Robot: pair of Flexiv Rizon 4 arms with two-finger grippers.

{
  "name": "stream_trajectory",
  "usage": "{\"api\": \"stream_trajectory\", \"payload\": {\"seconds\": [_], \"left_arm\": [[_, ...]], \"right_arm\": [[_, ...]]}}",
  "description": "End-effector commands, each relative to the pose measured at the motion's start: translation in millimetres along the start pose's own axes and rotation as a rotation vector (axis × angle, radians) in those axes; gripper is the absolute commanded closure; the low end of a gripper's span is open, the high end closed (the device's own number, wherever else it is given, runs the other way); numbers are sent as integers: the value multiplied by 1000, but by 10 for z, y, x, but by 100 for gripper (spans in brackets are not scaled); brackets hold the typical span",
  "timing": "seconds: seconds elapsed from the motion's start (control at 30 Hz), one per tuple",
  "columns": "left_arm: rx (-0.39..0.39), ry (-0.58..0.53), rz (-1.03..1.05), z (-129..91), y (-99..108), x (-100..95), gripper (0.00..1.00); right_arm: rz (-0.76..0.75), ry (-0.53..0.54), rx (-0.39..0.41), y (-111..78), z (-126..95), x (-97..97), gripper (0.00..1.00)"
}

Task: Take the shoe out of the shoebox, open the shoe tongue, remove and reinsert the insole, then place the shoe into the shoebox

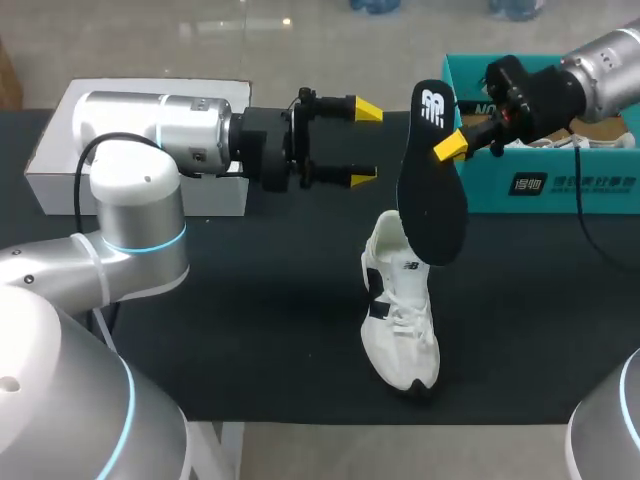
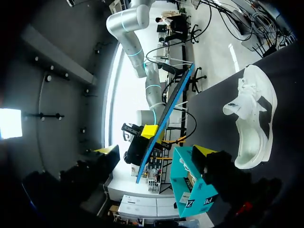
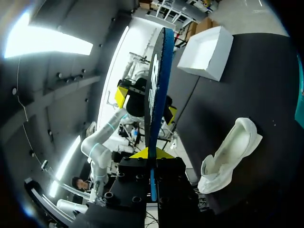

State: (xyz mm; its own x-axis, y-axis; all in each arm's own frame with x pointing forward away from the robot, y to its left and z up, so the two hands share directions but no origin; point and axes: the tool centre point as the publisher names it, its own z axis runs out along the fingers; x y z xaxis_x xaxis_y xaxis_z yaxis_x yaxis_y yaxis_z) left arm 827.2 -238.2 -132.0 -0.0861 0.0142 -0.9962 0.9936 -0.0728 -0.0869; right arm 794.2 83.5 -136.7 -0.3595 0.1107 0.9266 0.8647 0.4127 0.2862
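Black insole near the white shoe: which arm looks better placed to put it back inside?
Right, probably. The right gripper is shut on the flat black foam insole, holding it upright close to the white lace-up sneaker. The left gripper is open and empty beside it.

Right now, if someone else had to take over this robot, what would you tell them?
Left gripper: open, empty, level with the insole's top.
Right gripper: shut on the black insole, holding it upright over the white sneaker.
The sneaker lies on the table, outside the teal shoebox.
Done: sneaker out, insole out.
To do: reinsert the insole, put the sneaker back in the shoebox.
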Motion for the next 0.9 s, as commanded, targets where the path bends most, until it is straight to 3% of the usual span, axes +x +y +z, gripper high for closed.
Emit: {"api": "stream_trajectory", "payload": {"seconds": [0.03,0.3,0.6,0.63,0.67,0.7,0.77,0.83,0.9], "left_arm": [[-7,-8,10,-23,-70,28,0],[1,2,35,67,-149,111,0],[11,-33,52,164,-157,69,0],[9,-34,54,172,-159,65,15],[12,-37,53,175,-161,64,40],[13,-37,57,179,-165,62,56],[13,-34,62,185,-174,64,71],[15,-33,63,190,-178,74,98],[16,-32,63,191,-178,79,100]], "right_arm": [[-3,42,128,293,81,-88,100],[-3,62,144,441,200,-113,100],[-16,88,129,446,258,-83,100],[-17,88,127,440,259,-77,100],[-17,87,126,434,257,-76,100],[-16,87,124,425,254,-76,100],[-15,86,119,411,249,-76,100],[-16,87,116,409,249,-75,100],[-18,88,113,410,250,-74,100]]}}
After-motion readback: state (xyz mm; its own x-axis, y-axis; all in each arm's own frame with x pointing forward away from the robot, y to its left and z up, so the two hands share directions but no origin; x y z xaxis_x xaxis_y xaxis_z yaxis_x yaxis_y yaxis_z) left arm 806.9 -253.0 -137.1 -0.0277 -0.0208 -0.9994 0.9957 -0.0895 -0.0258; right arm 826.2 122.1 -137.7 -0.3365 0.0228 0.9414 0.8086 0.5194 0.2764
